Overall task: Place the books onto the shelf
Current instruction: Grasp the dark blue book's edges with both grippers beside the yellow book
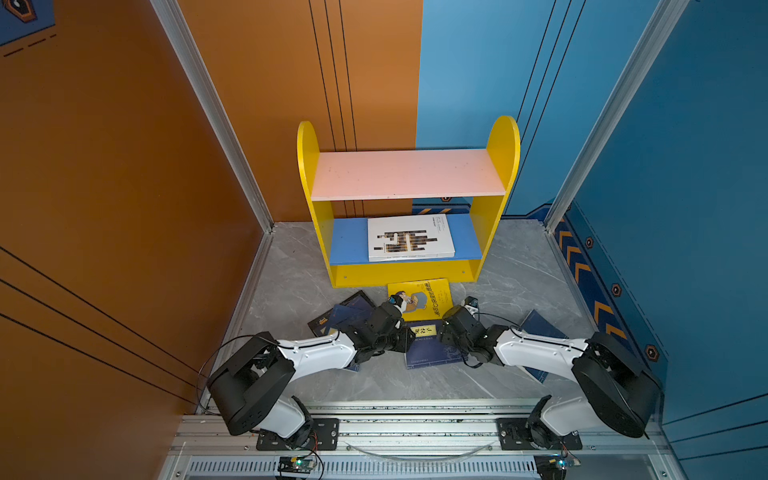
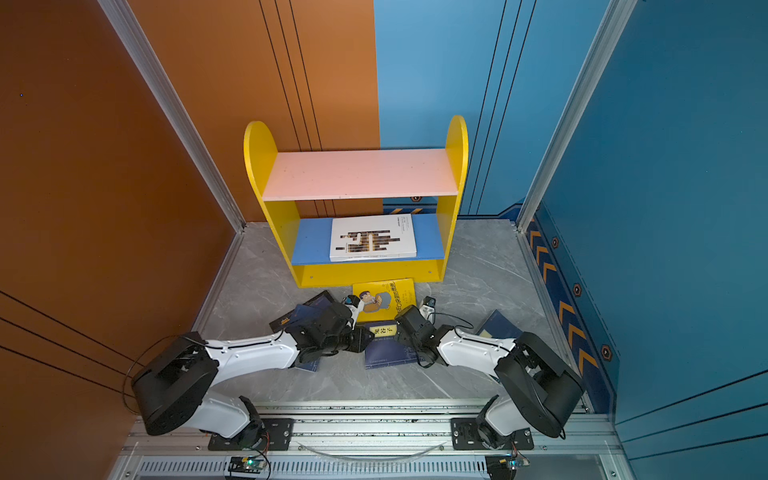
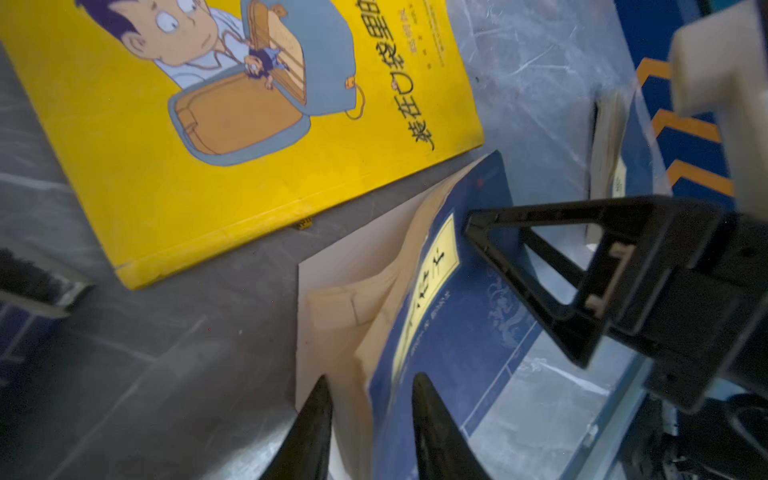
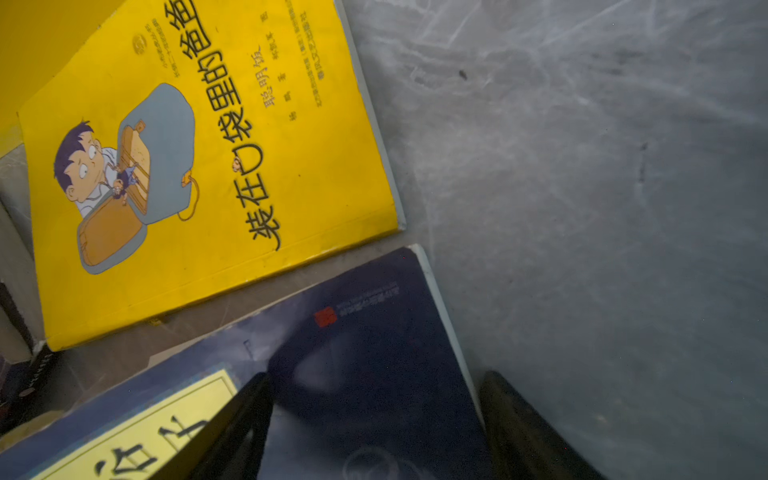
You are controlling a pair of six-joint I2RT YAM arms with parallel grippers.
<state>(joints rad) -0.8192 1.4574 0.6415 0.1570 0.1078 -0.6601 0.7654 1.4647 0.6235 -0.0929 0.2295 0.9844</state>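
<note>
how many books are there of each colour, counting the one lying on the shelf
navy books: 3
yellow book: 1
white book, on the shelf: 1
black book: 1
total: 6
</note>
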